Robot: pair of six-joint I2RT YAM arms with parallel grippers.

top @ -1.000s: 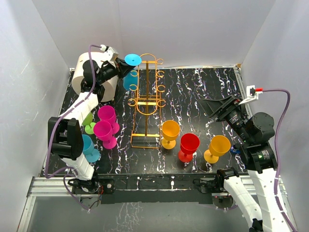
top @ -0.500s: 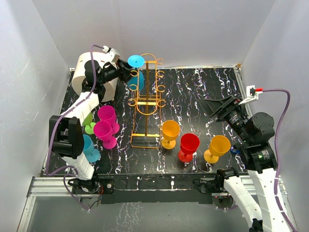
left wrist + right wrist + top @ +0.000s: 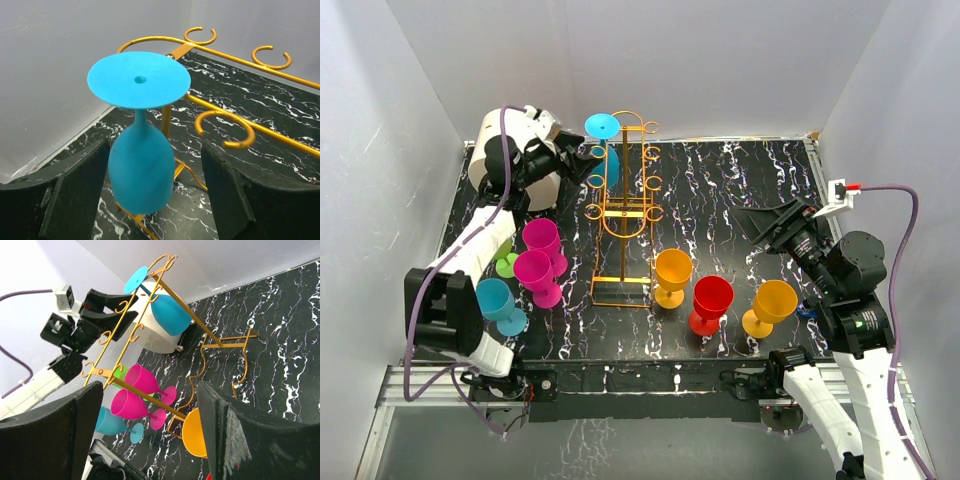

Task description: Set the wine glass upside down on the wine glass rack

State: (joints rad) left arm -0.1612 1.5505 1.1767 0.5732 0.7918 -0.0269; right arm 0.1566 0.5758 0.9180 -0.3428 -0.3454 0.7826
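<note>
A blue wine glass (image 3: pixel 605 168) hangs upside down on the golden wire wine glass rack (image 3: pixel 623 215), foot (image 3: pixel 601 125) uppermost. The left wrist view shows its bowl (image 3: pixel 141 170) below the flat foot, beside a curled hook of the rack (image 3: pixel 239 144). My left gripper (image 3: pixel 587 163) is open, its fingers to either side of the bowl with a gap at the right finger. The right gripper (image 3: pixel 760 222) hovers open and empty at the right of the table. The right wrist view shows the hung glass (image 3: pixel 170 315) on the rack (image 3: pixel 145 396).
A cream cylindrical container (image 3: pixel 492 150) stands behind the left arm. Two magenta glasses (image 3: pixel 540 255), a blue one (image 3: pixel 498 302) and a green one (image 3: pixel 505 262) stand left of the rack. An orange (image 3: pixel 672 272), a red (image 3: pixel 710 300) and another orange glass (image 3: pixel 772 303) stand to its right.
My left gripper has opened and let go of the blue glass, which now hangs on the rack. The left arm has drawn back a little to the left. The right arm is still.
</note>
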